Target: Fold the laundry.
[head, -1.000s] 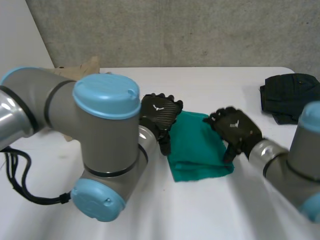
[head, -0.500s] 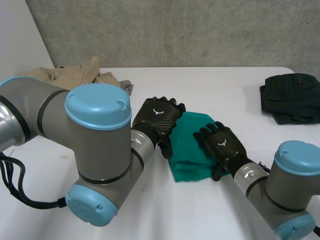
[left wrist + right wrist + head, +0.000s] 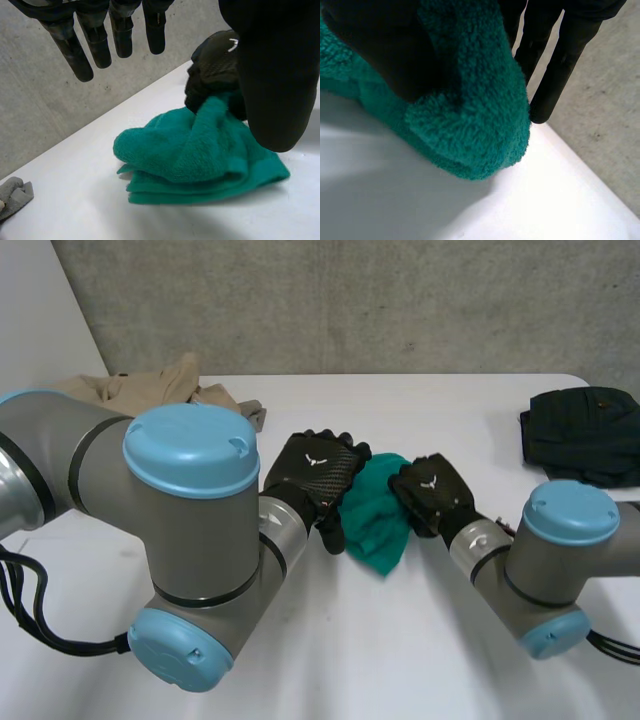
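A white table [image 3: 420,660] stood before a grey concrete wall. The robot's left arm [image 3: 190,540], bulky and near the camera, reached in from one side, and its right arm [image 3: 550,560] from the other. A tan garment [image 3: 160,390] lay crumpled at the far left of the table and a dark garment [image 3: 580,430] at the far right, both well apart from the work.

In the middle of the table, between the two black hands, lay a green towel [image 3: 375,525], already doubled into layers and bunched up on its right side. The right hand [image 3: 432,495] clasped that right edge: its own wrist view showed a thick fold of the towel pinched between the thumb and straight fingers [image 3: 560,60], raised off the table. The left hand [image 3: 315,475] hung just beside the towel's left edge, its fingers [image 3: 95,40] straight and relaxed, holding nothing.

The towel therefore lay to the right of the left hand's fingertips and inward of the right hand. Its loose, flat side was nearer the left hand. Judging from this, the next move called for drawing the raised edge across towards the left hand.
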Available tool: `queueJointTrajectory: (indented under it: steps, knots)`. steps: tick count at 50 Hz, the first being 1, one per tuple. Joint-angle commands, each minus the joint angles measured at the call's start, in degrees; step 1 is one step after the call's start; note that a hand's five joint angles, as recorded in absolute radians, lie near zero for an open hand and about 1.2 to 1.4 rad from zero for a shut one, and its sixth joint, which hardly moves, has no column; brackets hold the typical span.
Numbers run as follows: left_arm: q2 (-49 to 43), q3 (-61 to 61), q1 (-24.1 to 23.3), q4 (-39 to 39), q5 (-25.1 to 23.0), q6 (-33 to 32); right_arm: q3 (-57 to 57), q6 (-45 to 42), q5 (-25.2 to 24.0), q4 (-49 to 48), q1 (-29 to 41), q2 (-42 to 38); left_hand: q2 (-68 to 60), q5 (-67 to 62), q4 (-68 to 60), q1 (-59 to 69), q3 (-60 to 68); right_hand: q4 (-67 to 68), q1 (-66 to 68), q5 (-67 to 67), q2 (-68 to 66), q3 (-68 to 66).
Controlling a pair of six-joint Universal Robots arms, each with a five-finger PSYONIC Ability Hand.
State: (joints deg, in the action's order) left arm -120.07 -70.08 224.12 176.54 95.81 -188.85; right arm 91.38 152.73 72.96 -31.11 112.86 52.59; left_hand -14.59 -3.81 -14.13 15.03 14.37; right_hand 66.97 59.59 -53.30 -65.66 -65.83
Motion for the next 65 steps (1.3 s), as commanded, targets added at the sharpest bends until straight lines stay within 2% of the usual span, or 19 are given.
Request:
queueJointTrajectory:
  steps: [1,9,16,24,28,29,33,37,44,50,56,61,65]
  knots:
    - [1.7,1.0,0.1,0.3,0.0,0.0,-8.2,2.7,-0.2,-0.7,-0.9,1.5,0.7,-0.1,0.2,-1.1,-0.4,13.0,20.4,-16.7,-14.3,-14.2]
    - [4.1,1.2,-0.1,4.2,-0.1,-0.3,-22.1,10.6,-1.3,-1.7,-8.2,2.9,0.7,-0.1,0.2,-1.1,-0.4,13.0,20.4,-16.7,-14.3,-14.2]
    - [4.5,1.3,-0.3,4.8,-0.6,-0.3,-31.5,17.1,-6.1,-10.3,-19.9,-0.5,0.7,-0.1,0.2,-1.1,-0.4,13.0,20.4,-16.7,-14.3,-14.2]
    - [4.5,0.6,-0.3,4.8,-3.4,-0.2,-45.7,22.5,-7.4,-13.3,-30.8,-14.1,0.5,-0.3,0.0,-0.9,-0.3,13.0,20.4,-16.7,-14.3,-14.2]
    - [4.5,0.6,-0.3,4.8,-3.5,-0.2,-53.0,24.1,-11.3,-13.4,-34.9,-22.9,0.5,-0.3,0.0,-0.9,-0.3,13.0,20.4,-16.7,-14.3,-14.2]
    - [4.5,0.6,-0.3,4.8,-3.5,-0.2,-55.5,24.4,-13.8,-13.2,-35.9,-26.7,0.5,-0.3,0.0,-0.9,-0.3,13.0,20.4,-16.7,-14.3,-14.2]
    - [4.4,0.4,-0.3,4.8,-3.5,-0.1,-57.3,24.5,-19.3,-12.3,-38.6,-33.3,0.3,-0.4,-0.1,-0.8,-0.1,13.0,20.4,-16.7,-14.3,-14.2]
    - [4.2,0.0,-0.4,4.8,-3.6,-0.1,-56.4,24.4,-21.5,-10.2,-41.5,-36.2,0.2,-0.6,-0.3,-0.6,0.1,13.0,20.4,-16.7,-14.3,-14.2]
    - [3.7,-0.1,-0.4,4.7,-3.5,-0.2,-51.1,24.0,-24.8,-10.4,-44.7,-35.5,0.2,-0.6,-0.3,-0.6,0.1,13.0,20.4,-16.7,-14.3,-14.2]
    - [3.8,-0.1,-1.2,4.8,-3.6,-0.2,-44.8,23.9,-27.6,-13.0,-45.6,-30.8,0.2,-0.6,-0.3,-0.6,0.1,13.0,20.4,-16.7,-14.3,-14.2]
    - [3.9,-0.1,-1.3,4.7,-3.6,-0.2,-38.4,24.2,-25.9,-13.8,-45.1,-22.3,0.3,-0.4,-0.1,-0.8,-0.1,13.0,20.4,-16.7,-14.3,-14.2]
    - [4.0,-0.1,-1.3,4.7,-3.5,0.0,-39.0,24.5,-24.9,-16.7,-44.2,-21.1,0.3,-0.4,-0.1,-0.8,-0.1,13.0,20.4,-16.7,-14.3,-14.2]
    - [3.8,-0.5,-1.4,4.8,-3.5,0.0,-39.9,24.5,-21.9,-20.0,-42.6,-22.7,0.3,-0.4,-0.1,-0.8,-0.1,13.0,20.4,-16.7,-14.3,-14.2]
